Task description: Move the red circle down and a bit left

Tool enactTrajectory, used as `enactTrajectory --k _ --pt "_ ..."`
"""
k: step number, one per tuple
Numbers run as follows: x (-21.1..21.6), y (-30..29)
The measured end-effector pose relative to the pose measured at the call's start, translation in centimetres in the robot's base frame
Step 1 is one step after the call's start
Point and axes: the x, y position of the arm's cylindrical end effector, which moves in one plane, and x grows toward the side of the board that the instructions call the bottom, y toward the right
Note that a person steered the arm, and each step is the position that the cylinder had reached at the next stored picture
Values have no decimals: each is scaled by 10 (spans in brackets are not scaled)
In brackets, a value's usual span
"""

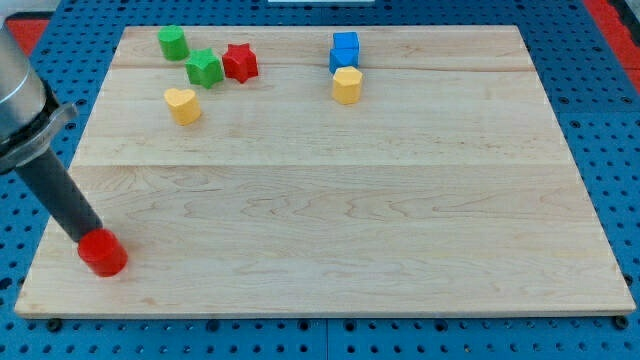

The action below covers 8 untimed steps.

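Red circle (103,252) sat near wooden board's (330,240) bottom-left corner, touched from upper left by my tip (86,238). No pincer, plain rod, held nothing. Other blocks far above circle.

- My tip (84,238) touches the red circle (103,252) at its 10 o'clock.
- The red star (240,62) touches the green star (205,68) at its 3 o'clock.

My tip (86,240) seems to touch the red circle (103,252), its very end hidden behind that block. Above the red circle, the rod's upper part is cut off by the view's left edge.
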Motion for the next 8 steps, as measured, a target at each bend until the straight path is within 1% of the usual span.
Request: enactTrajectory --k 1,2,3,4,5,7,8 --pt "-2 0" --pt "-22 15" --pt "-17 84" --pt "25 105" --pt "70 81" --pt "63 72" --pt "55 56"
